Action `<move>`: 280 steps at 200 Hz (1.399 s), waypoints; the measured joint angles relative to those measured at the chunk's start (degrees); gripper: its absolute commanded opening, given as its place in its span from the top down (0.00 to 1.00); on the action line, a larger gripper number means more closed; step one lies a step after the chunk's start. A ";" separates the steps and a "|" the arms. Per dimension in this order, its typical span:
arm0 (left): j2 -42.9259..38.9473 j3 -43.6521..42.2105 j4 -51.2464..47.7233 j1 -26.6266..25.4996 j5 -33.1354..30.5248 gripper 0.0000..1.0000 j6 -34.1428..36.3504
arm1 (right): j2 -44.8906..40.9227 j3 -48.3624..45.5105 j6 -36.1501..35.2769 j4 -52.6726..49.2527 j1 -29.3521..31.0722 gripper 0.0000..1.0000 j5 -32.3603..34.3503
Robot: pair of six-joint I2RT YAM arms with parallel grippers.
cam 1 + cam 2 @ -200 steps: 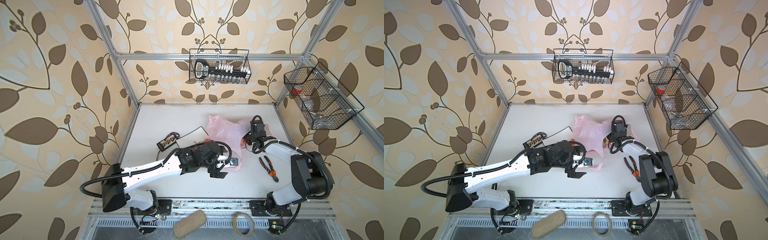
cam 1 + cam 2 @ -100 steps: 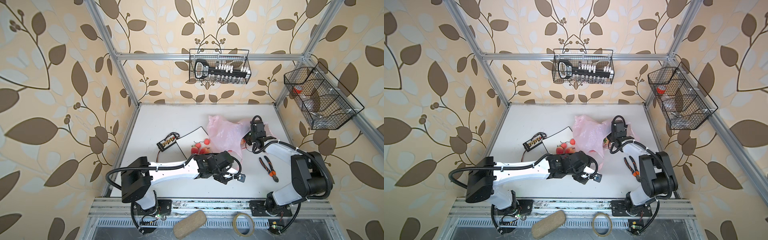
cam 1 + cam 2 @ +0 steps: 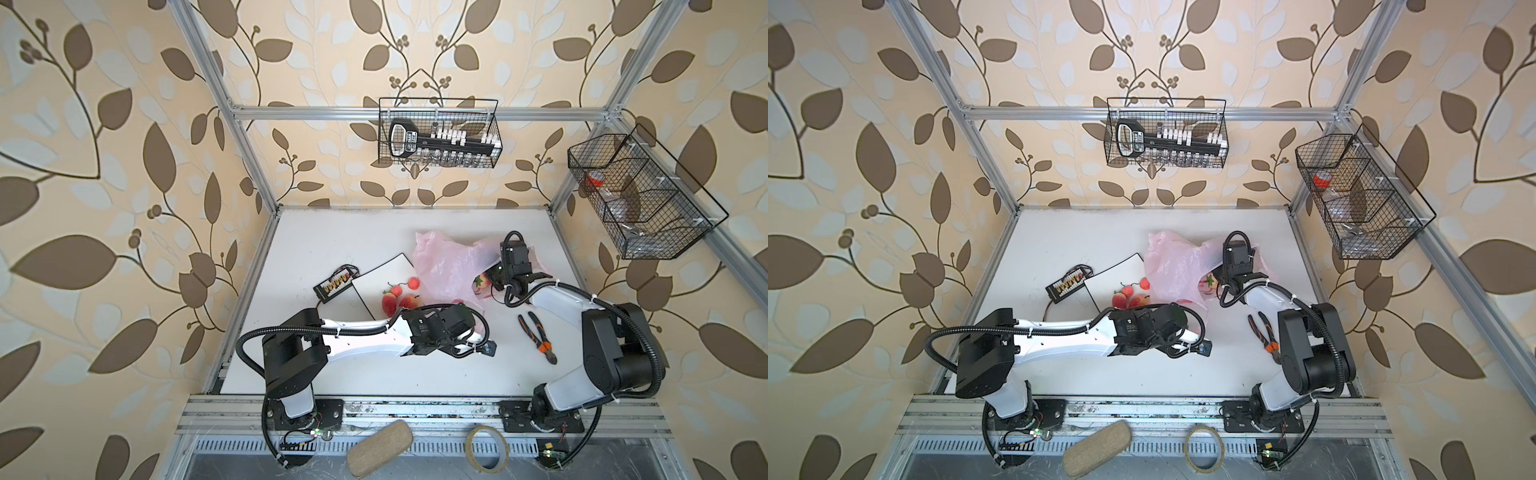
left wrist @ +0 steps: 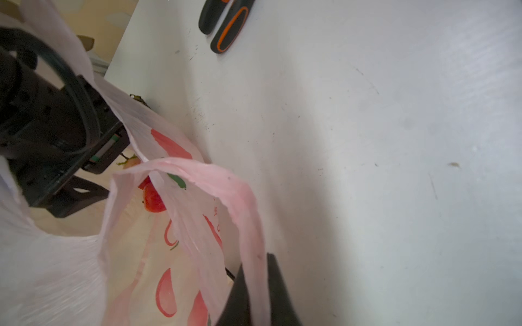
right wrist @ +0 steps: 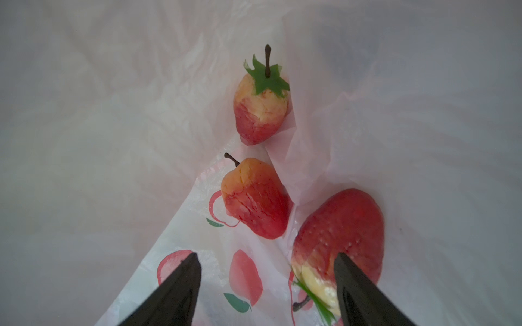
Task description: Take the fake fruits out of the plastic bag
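Left end effector [image 4: 255, 293] has come down at the bag's near edge and snapped closed, pinching a fold of the plastic bag [image 4: 180, 225]. Right end effector [image 5: 268, 271] sits inside the bag, jaws spread wide, gripping nothing. Three fake fruits [image 5: 260, 104] lie in the pink film ahead of it, the biggest by one fingertip. In both top views, more fruits rest on the white plate just beside the bag.

pliers [image 3: 542, 345]: on table [image 3: 332, 232] (orange-black grips) | white plate [image 3: 371, 291]: beside black board [image 3: 336, 283]
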 measured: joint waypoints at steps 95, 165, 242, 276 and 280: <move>-17.09 -9.68 21.03 10.25 6.40 1.00 -33.62 | -2.16 -0.02 -3.10 -3.45 0.02 0.24 0.26; -17.94 -13.70 28.85 21.24 12.96 1.00 -60.30 | -5.14 -0.15 -5.14 -9.07 0.02 0.24 3.26; -17.68 -13.81 29.94 21.94 21.84 1.00 -64.43 | -2.97 2.32 -5.16 -14.67 1.90 0.24 5.25; -16.72 -13.79 29.18 19.45 25.38 1.00 -60.67 | 0.63 3.93 -5.79 -14.60 2.67 0.24 5.57; -16.48 -13.79 28.74 19.10 25.70 1.00 -59.95 | 1.01 3.98 -5.99 -14.60 2.80 0.25 5.64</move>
